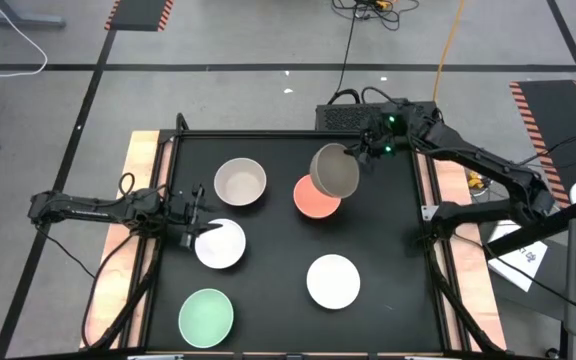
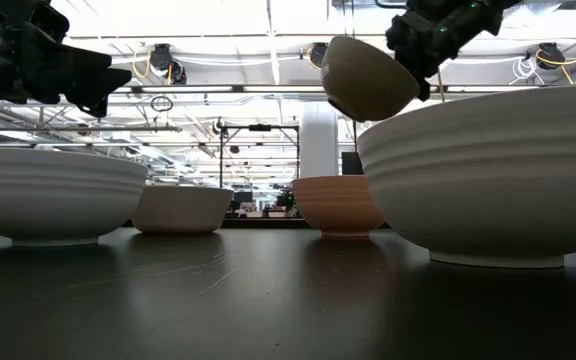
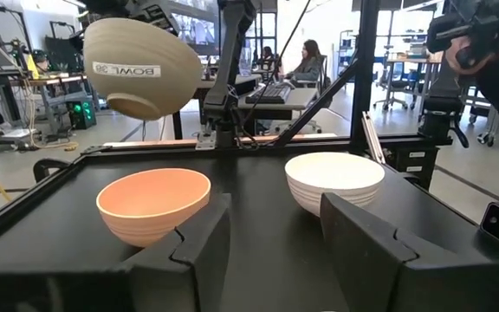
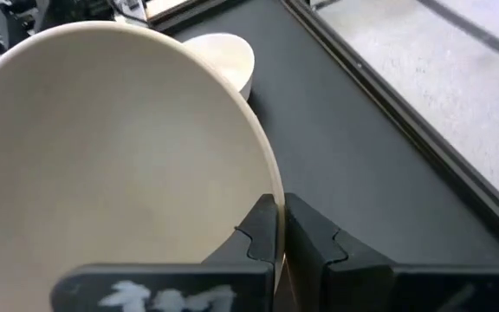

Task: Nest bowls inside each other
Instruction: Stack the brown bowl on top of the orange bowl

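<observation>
My right gripper (image 1: 360, 152) is shut on the olive-brown bowl (image 1: 335, 170), which hangs tilted in the air over the salmon-orange bowl (image 1: 316, 199). The left wrist view shows that bowl (image 3: 141, 65) high above the salmon bowl (image 3: 154, 204). The beige-grey bowl (image 1: 240, 182), two white bowls (image 1: 220, 243) (image 1: 333, 281) and the mint green bowl (image 1: 206, 315) stand upright on their bases on the black table. My left gripper (image 1: 195, 215) is open by the left white bowl's far-left rim and touches nothing; its fingers (image 3: 189, 256) show wide apart. My right gripper pinches the olive-brown bowl's rim (image 4: 275, 204), one finger (image 4: 258, 238) inside the bowl and the other outside. The fingers come from the table's far right side. The bowl is lifted clear and tilted, its base (image 2: 353, 110) pointing down and leftward.
The raised table edge (image 1: 173, 140) frames the black surface, with wooden strips along both sides. Free room lies in the table's middle and its near right corner. Beyond the table are cables, stands, a seated person (image 3: 306, 61) and another person's hand (image 3: 483, 43).
</observation>
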`<state>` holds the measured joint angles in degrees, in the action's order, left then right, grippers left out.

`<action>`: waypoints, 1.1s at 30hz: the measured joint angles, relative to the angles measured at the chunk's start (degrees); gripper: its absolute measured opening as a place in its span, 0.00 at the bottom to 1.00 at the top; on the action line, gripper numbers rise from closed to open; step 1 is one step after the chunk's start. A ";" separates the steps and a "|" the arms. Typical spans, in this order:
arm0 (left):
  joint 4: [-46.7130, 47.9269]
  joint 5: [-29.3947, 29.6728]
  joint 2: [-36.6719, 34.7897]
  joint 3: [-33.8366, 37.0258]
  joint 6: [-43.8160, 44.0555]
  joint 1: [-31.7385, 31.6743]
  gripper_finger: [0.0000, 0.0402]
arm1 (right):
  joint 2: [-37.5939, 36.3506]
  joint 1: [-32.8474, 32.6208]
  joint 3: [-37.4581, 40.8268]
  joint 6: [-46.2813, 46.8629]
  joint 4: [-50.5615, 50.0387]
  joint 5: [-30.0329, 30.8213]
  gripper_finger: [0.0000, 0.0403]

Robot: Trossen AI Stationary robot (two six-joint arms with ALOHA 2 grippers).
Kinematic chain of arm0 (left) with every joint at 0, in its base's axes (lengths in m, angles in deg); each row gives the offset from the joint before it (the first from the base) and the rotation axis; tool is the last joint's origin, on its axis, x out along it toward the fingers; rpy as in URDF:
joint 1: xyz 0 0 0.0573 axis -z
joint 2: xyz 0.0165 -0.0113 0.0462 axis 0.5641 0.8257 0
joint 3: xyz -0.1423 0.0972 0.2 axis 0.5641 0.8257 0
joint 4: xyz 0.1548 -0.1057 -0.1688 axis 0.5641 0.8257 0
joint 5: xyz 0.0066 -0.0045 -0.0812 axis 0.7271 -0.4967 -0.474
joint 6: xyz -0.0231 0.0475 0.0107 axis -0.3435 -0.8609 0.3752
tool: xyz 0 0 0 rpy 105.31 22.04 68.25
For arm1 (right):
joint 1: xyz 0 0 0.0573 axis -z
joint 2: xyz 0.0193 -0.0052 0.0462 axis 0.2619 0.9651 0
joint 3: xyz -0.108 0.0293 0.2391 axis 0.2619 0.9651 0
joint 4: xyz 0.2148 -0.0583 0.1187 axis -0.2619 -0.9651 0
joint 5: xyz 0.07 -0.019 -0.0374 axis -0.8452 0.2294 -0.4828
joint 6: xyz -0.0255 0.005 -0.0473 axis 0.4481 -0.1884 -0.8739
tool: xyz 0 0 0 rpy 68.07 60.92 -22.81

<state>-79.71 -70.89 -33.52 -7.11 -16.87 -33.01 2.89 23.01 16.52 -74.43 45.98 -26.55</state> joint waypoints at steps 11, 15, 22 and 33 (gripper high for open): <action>0.59 0.04 0.00 0.00 -1.12 -0.02 0.45 | 12.41 -1.15 -9.98 -1.82 -9.59 0.46 0.00; 0.66 0.07 0.00 0.00 -1.12 -0.02 0.45 | 14.61 -3.23 -14.41 -4.65 -15.15 3.43 0.00; 0.48 0.09 0.00 0.00 -1.44 0.00 0.45 | 18.06 -5.76 -23.11 -5.74 -23.38 7.68 0.00; 0.61 0.11 0.00 0.00 -2.42 -0.02 0.45 | 25.90 -6.63 -27.37 -5.63 -28.39 7.60 0.00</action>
<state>-79.10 -70.78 -33.52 -7.11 -19.29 -33.04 28.79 16.38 -10.85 -80.06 17.59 -18.95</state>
